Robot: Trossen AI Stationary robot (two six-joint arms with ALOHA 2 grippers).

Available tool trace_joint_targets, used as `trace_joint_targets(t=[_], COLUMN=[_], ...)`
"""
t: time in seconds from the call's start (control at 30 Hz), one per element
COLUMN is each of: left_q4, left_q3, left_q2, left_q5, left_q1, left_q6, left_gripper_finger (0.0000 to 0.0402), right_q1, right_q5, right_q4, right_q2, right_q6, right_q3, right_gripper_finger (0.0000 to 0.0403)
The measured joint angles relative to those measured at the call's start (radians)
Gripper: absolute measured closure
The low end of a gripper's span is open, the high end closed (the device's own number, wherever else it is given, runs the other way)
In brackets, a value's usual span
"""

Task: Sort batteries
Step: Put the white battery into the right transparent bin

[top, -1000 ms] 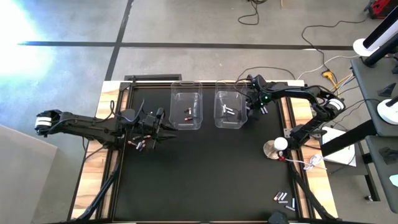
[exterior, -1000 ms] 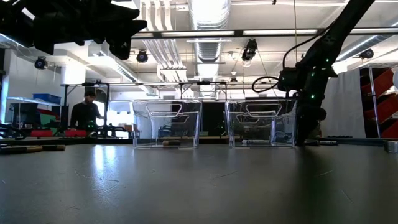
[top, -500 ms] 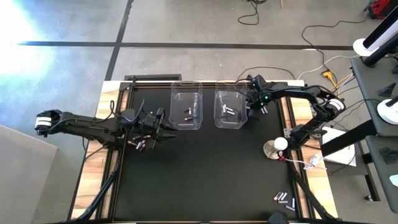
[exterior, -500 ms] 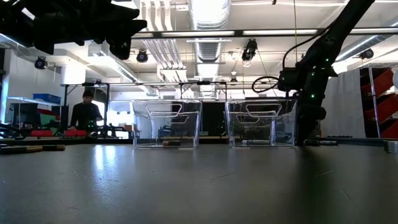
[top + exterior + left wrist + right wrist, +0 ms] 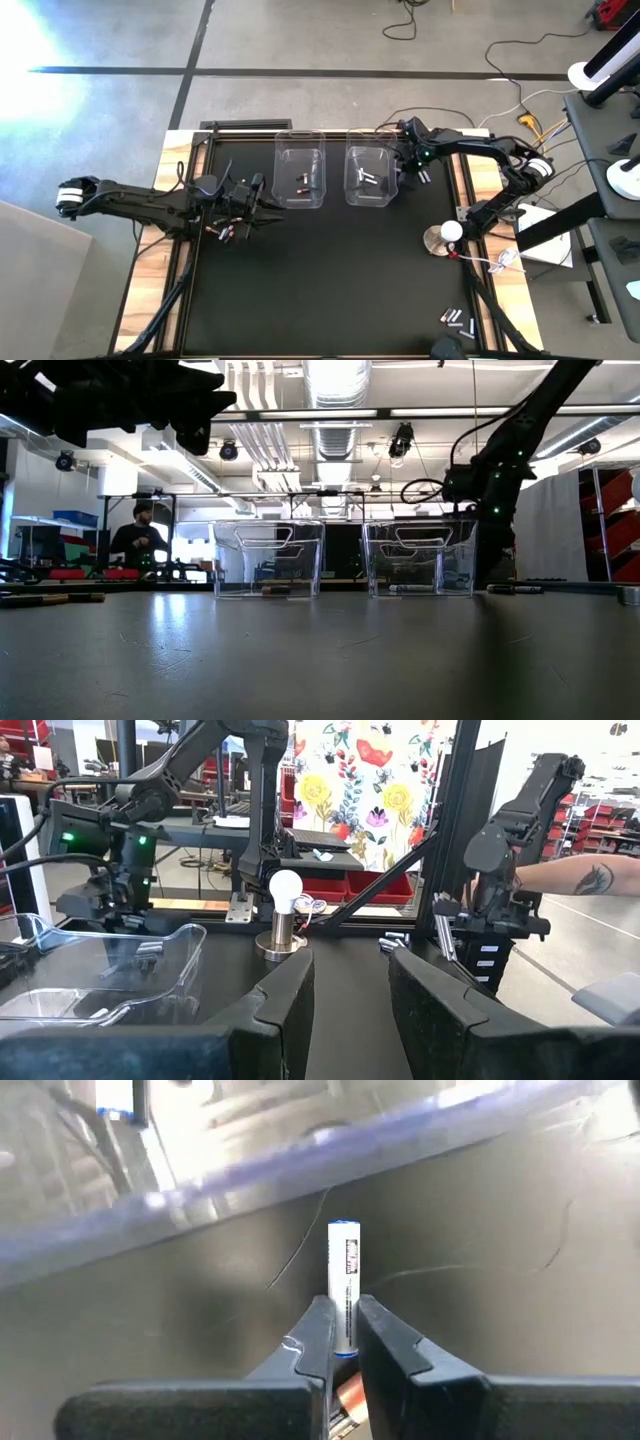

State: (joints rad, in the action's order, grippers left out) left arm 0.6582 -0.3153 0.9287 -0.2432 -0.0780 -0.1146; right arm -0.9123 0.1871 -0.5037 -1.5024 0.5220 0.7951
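The right gripper point(image 5: 343, 1342) hangs at the far right of the desk point(image 5: 330, 280), just right of the right-hand clear bin point(image 5: 367, 176); its jaws are clamped on a silvery-white battery point(image 5: 344, 1285) with a blue end, which stands up between the fingers just beside the bin's wall. The left gripper point(image 5: 350, 1000) hovers over the left side of the desk, near the left-hand clear bin point(image 5: 300, 168); its jaws stand parted with nothing between them. A few dark batteries with red marks point(image 5: 222, 231) lie on the desk just by the left gripper; more dark ones point(image 5: 303, 184) lie inside the left-hand bin; pale batteries point(image 5: 367, 178) lie inside the right-hand bin; another small cluster of batteries point(image 5: 455, 319) lies at the near right corner of the desk. A white light bulb on a silver base with red wire point(image 5: 440, 239) sits at the desk's right edge. In the low view a person point(image 5: 140, 540) shows in the room beyond the desk, far left.
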Motion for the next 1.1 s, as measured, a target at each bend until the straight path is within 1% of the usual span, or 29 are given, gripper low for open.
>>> trace_joint_targets(t=[0.1,0.23,0.3,0.53,0.67,0.77,0.87,0.93,1.1], left_q4=[0.0,0.0,0.0,0.0,0.0,0.0,0.0,0.0,0.0], left_q3=[0.0,0.0,0.0,0.0,0.0,0.0,0.0,0.0,0.0], left_q2=[0.0,0.0,0.0,0.0,0.0,0.0,0.0,0.0,0.0], left_q5=[0.0,0.0,0.0,-0.004,-0.004,-0.004,-0.004,-0.004,-0.004], left_q1=[0.0,0.0,0.0,0.0,0.001,0.001,0.0,0.0,0.0], left_q6=[0.0,0.0,0.0,0.0,0.0,0.003,0.004,0.004,0.005], left_gripper_finger=[0.029,0.029,0.029,0.029,0.029,0.029,0.029,0.029,0.029], right_q1=[0.0,0.0,-0.001,0.002,0.035,0.087,0.153,0.205,0.305], right_q5=[-0.026,-0.154,-0.195,-0.246,-0.338,-0.39,-0.397,-0.383,-0.271], right_q4=[-0.008,-0.084,-0.13,-0.276,-0.388,-0.452,-0.465,-0.462,-0.412], right_q2=[0.001,0.001,0.001,0.005,0.011,0.02,0.03,0.03,0.001], right_q6=[-0.023,-0.038,-0.054,-0.091,-0.097,-0.115,-0.131,-0.127,-0.098], right_q3=[0.026,0.076,0.107,0.232,0.311,0.365,0.403,0.418,0.422], right_gripper_finger=[0.0378,0.0378,0.0378,0.0378,0.0378,0.0379,0.0379,0.0379,0.0379])
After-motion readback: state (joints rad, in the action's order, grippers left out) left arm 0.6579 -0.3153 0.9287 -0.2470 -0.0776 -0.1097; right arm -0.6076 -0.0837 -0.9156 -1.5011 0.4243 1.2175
